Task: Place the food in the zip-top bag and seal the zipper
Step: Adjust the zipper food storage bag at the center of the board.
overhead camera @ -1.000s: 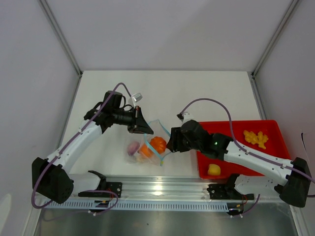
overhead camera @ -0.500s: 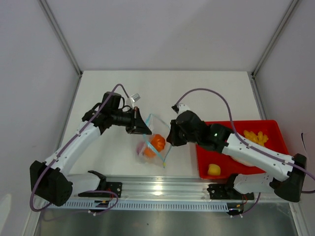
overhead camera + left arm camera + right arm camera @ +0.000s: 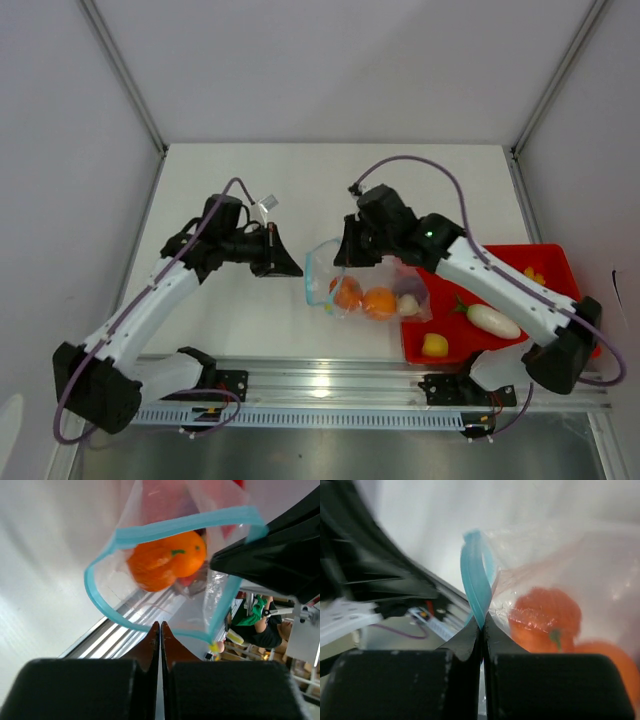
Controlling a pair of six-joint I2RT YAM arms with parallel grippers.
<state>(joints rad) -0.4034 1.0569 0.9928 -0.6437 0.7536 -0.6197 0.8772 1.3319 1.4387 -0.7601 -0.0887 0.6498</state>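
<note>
Nearest the rail point(image 3: 330, 385), red tray point(image 3: 470, 345) holds a yellow piece point(image 3: 434, 345) and white piece point(image 3: 493, 320). Just beyond, zip-top bag point(image 3: 385, 275) sags with pumpkin point(image 3: 167, 565), orange fruit point(image 3: 379, 302), garlic bulb point(image 3: 408, 304) inside; right gripper point(image 3: 482, 625) clenched on its zipper point(image 3: 175, 524), left gripper point(image 3: 160, 625) clenched too, tips at the rim, holding nothing.

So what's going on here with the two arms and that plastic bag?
The right arm holds the zip-top bag by its mouth. The right gripper is shut on the zipper, and the left gripper is shut empty just short of the opposite side, so the mouth gapes open, unsealed. An orange pumpkin, an orange round fruit and the garlic bulb sit inside. A white piece and yellow pieces are in the red tray.
</note>
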